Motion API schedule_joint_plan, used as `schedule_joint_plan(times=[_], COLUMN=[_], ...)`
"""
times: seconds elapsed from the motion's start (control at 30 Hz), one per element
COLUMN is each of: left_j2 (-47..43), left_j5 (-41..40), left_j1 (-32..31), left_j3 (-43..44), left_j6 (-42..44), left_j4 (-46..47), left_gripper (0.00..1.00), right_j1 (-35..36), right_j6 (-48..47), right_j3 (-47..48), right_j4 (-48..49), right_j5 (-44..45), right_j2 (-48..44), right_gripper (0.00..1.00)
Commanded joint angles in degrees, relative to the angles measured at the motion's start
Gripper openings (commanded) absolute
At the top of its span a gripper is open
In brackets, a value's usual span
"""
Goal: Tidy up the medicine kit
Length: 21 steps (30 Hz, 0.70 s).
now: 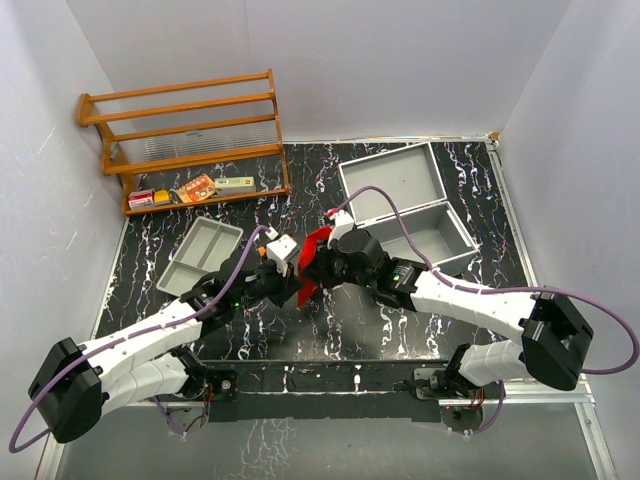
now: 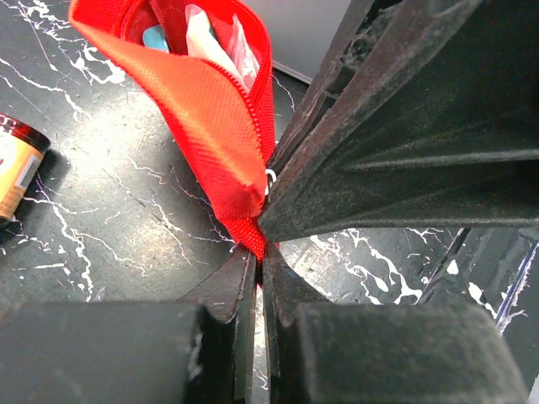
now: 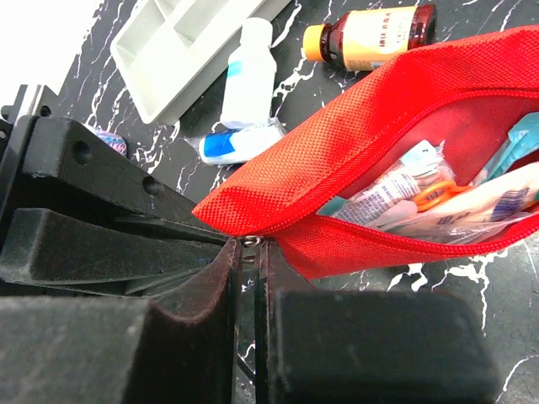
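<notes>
Right wrist view: open pouch [image 3: 354,160], tip between the jaws.
The right gripper [image 3: 250,252] and left gripper [image 2: 259,263] both clench that tip; fabric likely limp, light: hold seams.

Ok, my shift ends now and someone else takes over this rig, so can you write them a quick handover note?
Grips: the left pincer is shut on the red pouch at its corner; the right pincer is shut on the same end, by the zipper.
Things: the pouch is open mid-table, with packets inside. An amber bottle, a white bottle and a blue-white tube lie beside the grey tray. The grey case stands open.
Done: pouch opened.
Left: sorting; the tray and case look empty.
</notes>
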Motion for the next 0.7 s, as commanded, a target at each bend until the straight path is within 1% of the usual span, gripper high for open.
schedule_joint_plan(times=[0.0,0.2,0.33,0.47,0.57,0.6,0.67], left_j2=[-0.9,-1.0,-1.2,-1.1,-0.8,-0.7,-0.6], left_j5=[-1.7,-4.1,-3.4,-1.6,-1.0,-1.0,-0.9], left_j1=[-0.2,-0.2,-0.2,-0.2,-0.2,-0.2,-0.2], left_j3=[2.2,2.2,2.0,1.8,1.9,2.0,2.1], left_j6=[0.2,-0.2,-0.1,0.2,0.3,0.4,0.5], left_j4=[-1.1,-2.6,-2.2,-1.2,-1.0,-1.1,-1.1], left_gripper=[0.0,0.0,0.0,0.0,0.0,0.0,0.0], right_j1=[-0.7,-0.6,-0.6,-0.6,-0.7,-0.6,-0.7], right_j6=[0.1,-0.6,-1.6,-4.5,-6.0,-6.4,-7.1], right_j3=[-1.0,-0.4,-0.4,-0.1,-0.1,-0.1,0.3], right_j4=[-0.1,-4.5,-5.1,-3.3,-1.7,-1.3,-1.1], right_j5=[8.6,13.1,14.7,11.4,8.2,7.2,5.0], right_j2=[-2.2,-1.5,-2.3,-2.5,-2.5,-2.4,-2.1], right_gripper=[0.0,0.01,0.11,0.11,0.06,0.05,0.08])
